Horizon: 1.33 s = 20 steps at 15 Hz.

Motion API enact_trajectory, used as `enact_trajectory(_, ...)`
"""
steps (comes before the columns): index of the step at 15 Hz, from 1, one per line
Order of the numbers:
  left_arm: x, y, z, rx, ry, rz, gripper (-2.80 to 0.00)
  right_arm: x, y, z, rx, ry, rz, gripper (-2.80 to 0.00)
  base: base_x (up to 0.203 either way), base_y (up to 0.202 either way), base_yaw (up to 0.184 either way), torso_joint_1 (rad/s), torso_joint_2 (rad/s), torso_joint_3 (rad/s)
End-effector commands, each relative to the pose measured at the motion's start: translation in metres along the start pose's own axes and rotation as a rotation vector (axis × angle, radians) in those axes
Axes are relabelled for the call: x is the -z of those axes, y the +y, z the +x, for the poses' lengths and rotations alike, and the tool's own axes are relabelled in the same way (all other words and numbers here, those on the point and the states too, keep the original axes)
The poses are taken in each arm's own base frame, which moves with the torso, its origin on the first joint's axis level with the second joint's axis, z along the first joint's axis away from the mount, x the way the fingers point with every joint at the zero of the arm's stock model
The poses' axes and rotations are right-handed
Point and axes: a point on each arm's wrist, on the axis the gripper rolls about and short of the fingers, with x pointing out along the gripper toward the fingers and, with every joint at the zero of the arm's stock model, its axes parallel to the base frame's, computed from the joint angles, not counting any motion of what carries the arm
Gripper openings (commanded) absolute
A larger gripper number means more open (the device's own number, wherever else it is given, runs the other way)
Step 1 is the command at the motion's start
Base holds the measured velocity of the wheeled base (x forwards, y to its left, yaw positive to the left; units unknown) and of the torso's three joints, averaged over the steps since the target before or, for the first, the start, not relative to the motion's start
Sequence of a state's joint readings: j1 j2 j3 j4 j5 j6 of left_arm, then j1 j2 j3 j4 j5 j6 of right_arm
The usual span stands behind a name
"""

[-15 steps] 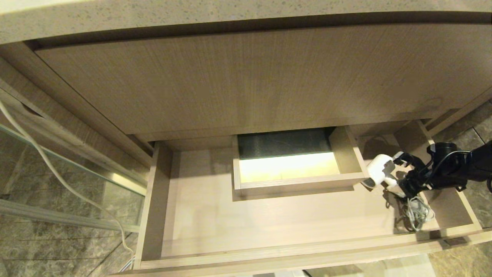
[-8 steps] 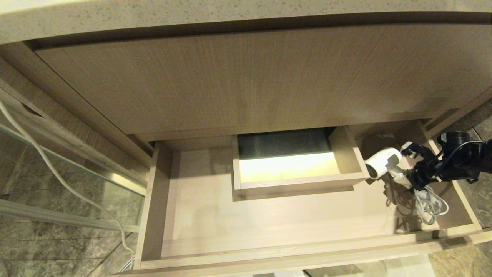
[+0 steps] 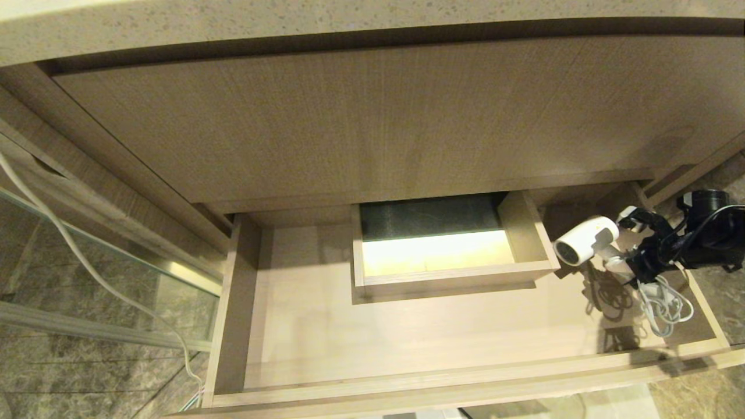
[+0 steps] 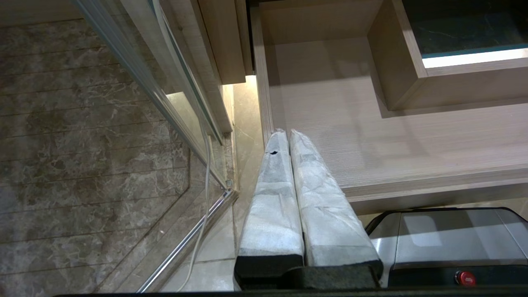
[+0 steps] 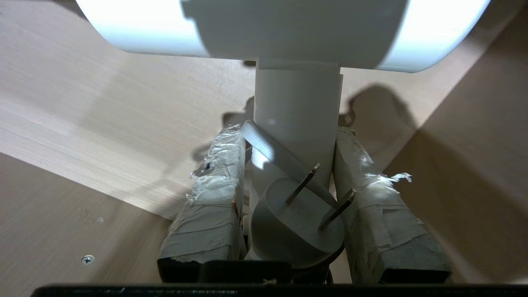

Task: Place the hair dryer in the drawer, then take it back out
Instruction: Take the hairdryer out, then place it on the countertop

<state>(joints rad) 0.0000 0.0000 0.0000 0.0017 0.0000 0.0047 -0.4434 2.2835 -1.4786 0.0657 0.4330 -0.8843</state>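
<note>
Right tool (image 3: 631, 244): clamped on the handle of the hair dryer (image 3: 582, 240); in the right wrist view both taped fingers (image 5: 210, 202) press the handle with the plug (image 5: 295, 222) wedged between them.
Change: over the last second you've carried the dryer up and toward the right rear of the drawer (image 3: 407, 349); barrel was sitting lower, by the boxed cut-out (image 3: 454, 279), and now it's clear of that corner.
Cord (image 3: 663, 302): bundle has come up with it and hangs below the tool, low over the drawer floor near the right wall (image 3: 707, 308); whether it touches, you can't tell.
Dryer position: held above the drawer's right end, not resting on anything.
Task read: looks like the take-out leg; watch the cord snagging on the wall.
Left tool (image 4: 288, 136): fingers pressed together, empty, parked off the drawer's left front corner.
</note>
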Motion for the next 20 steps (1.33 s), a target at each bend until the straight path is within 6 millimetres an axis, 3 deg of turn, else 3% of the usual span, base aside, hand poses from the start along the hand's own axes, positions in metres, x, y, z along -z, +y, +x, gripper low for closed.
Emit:
enact_trajectory(1, 0.000, 0.000, 0.000, 0.000, 0.001, 0.000, -2.80, -0.006, 0.000, -0.011, 0.012, -0.014, -0.014, -2.80, 0.000, 0.000, 0.000, 0.000, 0.00, 0.000)
enact_trajectory(12, 0.000, 0.000, 0.000, 0.000, 0.001, 0.000, -2.80, -0.028, 0.007, -0.057, 0.069, -0.058, -0.048, -2.80, 0.000, 0.000, 0.000, 0.000, 0.00, 0.000)
enact_trajectory(20, 0.000, 0.000, 0.000, 0.000, 0.000, 0.000, -2.80, -0.036, 0.039, -0.126, 0.108, -0.076, -0.055, -2.80, 0.000, 0.000, 0.000, 0.000, 0.00, 0.000)
